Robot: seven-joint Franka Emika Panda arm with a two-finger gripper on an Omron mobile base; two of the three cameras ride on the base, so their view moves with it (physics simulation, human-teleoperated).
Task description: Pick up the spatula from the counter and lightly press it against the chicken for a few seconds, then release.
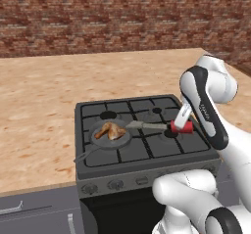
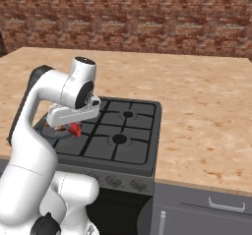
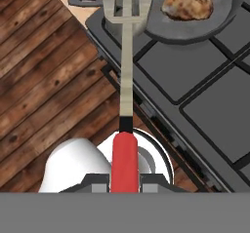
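Right base view: the arm hides most of the pan point(image 2: 50, 130) and spatula point(image 2: 75, 129), just the red handle peeks out. Hand view: chicken point(image 3: 188, 0) and pan cut by top edge.

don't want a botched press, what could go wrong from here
1. In the hand view the blade of the slotted metal spatula with a red handle sits beside the browned chicken piece, over the rim of the round grey pan; pressing straight down may hit the rim, not the meat.
2. The gripper holds the handle far from the blade, so pushing could twist it in the grip.
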